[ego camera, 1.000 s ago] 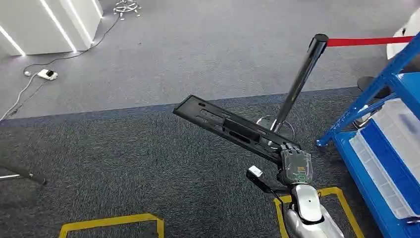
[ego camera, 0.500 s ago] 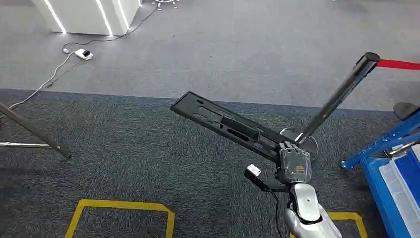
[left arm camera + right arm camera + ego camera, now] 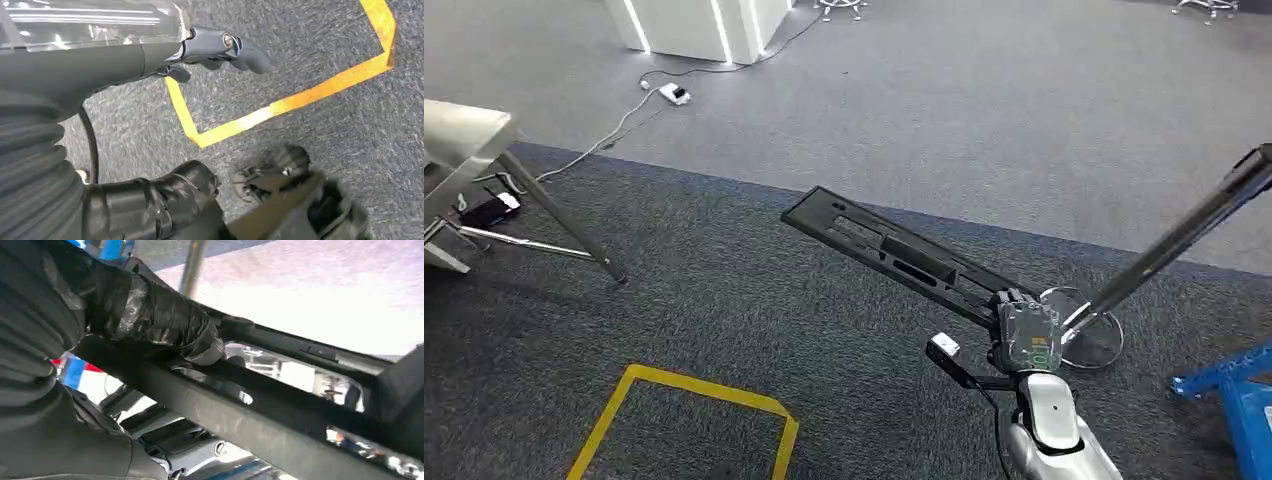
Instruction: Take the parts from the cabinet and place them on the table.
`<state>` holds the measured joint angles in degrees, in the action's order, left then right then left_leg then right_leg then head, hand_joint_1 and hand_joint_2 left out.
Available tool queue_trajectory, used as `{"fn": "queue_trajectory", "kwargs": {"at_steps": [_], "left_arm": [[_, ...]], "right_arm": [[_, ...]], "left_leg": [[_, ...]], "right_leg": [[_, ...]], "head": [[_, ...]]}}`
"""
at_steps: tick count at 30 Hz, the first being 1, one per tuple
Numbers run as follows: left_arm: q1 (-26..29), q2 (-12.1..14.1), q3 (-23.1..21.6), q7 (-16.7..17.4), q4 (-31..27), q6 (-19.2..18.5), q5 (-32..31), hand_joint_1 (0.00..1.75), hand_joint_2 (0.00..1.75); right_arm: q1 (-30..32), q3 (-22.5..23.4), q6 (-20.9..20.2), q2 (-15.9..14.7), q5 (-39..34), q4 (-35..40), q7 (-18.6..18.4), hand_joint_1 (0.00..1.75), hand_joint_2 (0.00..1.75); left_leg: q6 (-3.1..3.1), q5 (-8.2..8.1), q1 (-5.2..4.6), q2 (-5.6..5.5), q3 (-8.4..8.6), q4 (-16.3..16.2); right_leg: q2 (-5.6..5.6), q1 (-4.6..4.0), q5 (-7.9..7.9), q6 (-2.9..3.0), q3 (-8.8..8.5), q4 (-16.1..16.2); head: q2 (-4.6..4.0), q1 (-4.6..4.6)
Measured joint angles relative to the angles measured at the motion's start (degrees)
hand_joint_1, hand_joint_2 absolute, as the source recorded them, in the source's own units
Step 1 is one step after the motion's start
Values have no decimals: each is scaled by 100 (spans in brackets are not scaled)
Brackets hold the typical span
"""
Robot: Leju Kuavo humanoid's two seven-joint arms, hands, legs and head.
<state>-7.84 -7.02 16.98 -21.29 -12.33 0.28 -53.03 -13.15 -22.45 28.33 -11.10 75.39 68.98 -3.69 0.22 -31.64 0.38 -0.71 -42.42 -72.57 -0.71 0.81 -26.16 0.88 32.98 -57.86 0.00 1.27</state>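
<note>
I saw the long black part (image 3: 894, 260) as matt moulded plastic, though up close in the right wrist view it caught glossy reflections (image 3: 300, 405). My right hand (image 3: 1024, 335) had a crinkled clear plastic cover, its arm (image 3: 1049, 425) polished silver. The floor carpet (image 3: 724, 330) looked rough and speckled dark, with smooth yellow tape (image 3: 684, 395) stuck on it. The barrier post (image 3: 1184, 235) was shiny dark metal on a chrome base (image 3: 1094, 345). The tabletop (image 3: 454, 135) looked like brushed metal.

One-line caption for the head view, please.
Right hand holds a long black part over grey carpet.
</note>
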Motion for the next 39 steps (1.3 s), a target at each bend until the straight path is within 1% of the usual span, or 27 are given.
{"fn": "queue_trajectory", "kwargs": {"at_steps": [1,2,3,5,6,7,11,13,14,16,17,18,20,21,22,25,26,28,29,31,32,33,34,35,36,37,39], "left_arm": [[5,-2,0,0,0,0,0,0,175],[14,-4,0,0,0,0,0,0,175],[20,-4,0,0,0,0,-2,0,175],[18,-2,0,0,0,0,0,0,175],[6,-2,0,0,0,0,0,0,175],[-8,-2,0,0,0,0,0,0,175],[15,7,0,0,0,0,0,0,175],[1,4,0,-2,0,0,-2,0,175],[-20,2,0,-2,0,2,-2,0,175],[-21,-2,0,-2,0,0,-2,0,175],[-11,-2,0,2,0,0,-2,0,175],[-5,-2,0,2,0,2,-2,0,175],[-7,-2,0,2,0,2,-2,0,175],[-5,-4,0,2,0,2,0,0,175],[-13,-4,0,2,0,4,-2,0,175],[17,-2,0,2,0,17,2,0,175],[32,-2,2,2,0,20,2,0,175],[34,2,2,2,0,20,4,0,175],[18,2,2,0,0,20,7,0,175],[20,0,2,0,0,20,7,0,175],[29,-2,2,0,0,20,7,0,175],[36,-2,4,0,0,20,7,0,175],[41,0,4,0,0,22,7,0,175],[40,0,4,0,0,26,7,0,175],[33,4,4,0,0,31,7,0,175],[16,7,4,0,0,33,9,0,175],[10,9,7,0,0,33,9,0,175]], "right_arm": [[5,2,0,0,-5,0,0,175,175],[6,2,-2,0,-5,0,0,175,175],[6,2,-2,0,-5,0,0,175,175],[5,2,-2,0,-5,2,0,175,175],[4,2,0,0,-5,2,4,175,175],[4,7,0,-2,-5,2,7,175,175],[-1,11,-2,-4,-5,15,7,175,175],[-8,22,-2,-11,-7,33,7,175,175],[5,28,-2,-28,-11,33,11,175,175],[44,53,-2,-61,-29,30,11,175,175],[62,63,-2,-65,-29,30,11,175,175],[72,68,-2,-70,-31,30,11,175,175],[76,81,-2,-87,-35,33,11,175,175],[74,90,-2,-96,-40,37,11,175,175],[75,94,-4,-101,-44,33,11,175,175],[92,107,2,-109,-63,59,20,175,175],[92,107,4,-107,-64,74,28,175,175],[95,109,4,-105,-70,98,37,175,175],[96,118,4,-114,-79,98,39,175,175],[98,127,4,-116,-88,98,39,175,175],[98,127,4,-116,-88,98,48,175,175],[99,127,2,-116,-88,98,52,175,175],[98,127,2,-116,-88,98,59,175,175],[98,127,2,-116,-85,98,68,175,175],[98,127,2,-116,-85,100,76,175,175],[98,127,2,-116,-85,103,76,175,175],[90,131,0,-120,-88,103,79,175,175]], "left_leg": [[-22,-97,16,18,-157,-330],[-38,-38,27,32,-168,-363],[-42,137,30,46,-31,-105],[-9,586,24,169,524,898],[35,639,-4,425,762,1368],[96,618,-68,460,797,1411],[225,665,-52,202,808,1493],[289,707,-18,102,826,1528],[303,709,-18,35,824,1527],[307,706,-31,-114,818,1513],[307,704,-32,-191,816,1497],[304,698,-31,-272,817,1480],[281,668,-22,-432,818,1423],[254,649,-14,-493,806,1397],[224,645,-38,-555,759,1368],[109,700,36,-767,691,1397],[73,708,7,-837,675,1401],[42,486,-22,-244,561,1111],[14,256,-12,-66,357,695],[-20,-110,19,25,-90,-229],[-34,-123,29,33,-188,-429],[-39,-4,32,38,-138,-324],[-29,227,31,49,61,60],[-4,478,26,100,355,583],[42,697,8,249,671,1158],[92,586,-75,507,793,1392],[147,624,-97,364,762,1414]], "right_leg": [[-88,-7,-4,3,3,-2],[-166,-8,-8,-2,2,-3],[-242,-8,-18,-12,-2,-6],[-369,-7,-43,-43,-24,-19],[-431,-17,-63,-66,-43,-27],[-492,-53,-82,-102,-38,-35],[-665,-53,-110,-225,-105,-8],[-148,4,-400,-256,53,-394],[-12,2,-639,-264,261,-844],[56,-1,-930,-278,686,-1679],[61,-2,-883,-275,768,-1790],[65,-1,-699,-266,713,-1613],[164,12,-129,-238,286,-651],[370,31,-21,-222,111,-219],[673,55,-105,-228,75,-153],[506,6,-92,-191,57,-130],[426,51,-66,-149,27,-68],[263,47,-46,-60,-33,2],[162,28,-53,-47,-38,3],[-21,3,-72,-25,-38,-3],[-99,-1,-78,-24,-39,-6],[-166,-2,-87,-28,-47,-9],[-238,-3,-102,-38,-60,-15],[-302,-5,-123,-48,-85,-18],[-368,-11,-146,-66,-119,-20],[-431,-30,-164,-94,-130,-19],[-534,-47,-182,-144,-129,-26]], "head": [[0,2],[0,2],[0,4],[0,4],[0,2],[0,-4],[0,-2],[0,-9],[0,-15],[0,-13],[0,-11],[0,-13],[0,-13],[0,-15],[0,-18],[0,-11],[0,-7],[0,13],[0,15],[0,15],[0,19],[0,17],[0,17],[0,19],[0,17],[0,15],[0,17]]}}
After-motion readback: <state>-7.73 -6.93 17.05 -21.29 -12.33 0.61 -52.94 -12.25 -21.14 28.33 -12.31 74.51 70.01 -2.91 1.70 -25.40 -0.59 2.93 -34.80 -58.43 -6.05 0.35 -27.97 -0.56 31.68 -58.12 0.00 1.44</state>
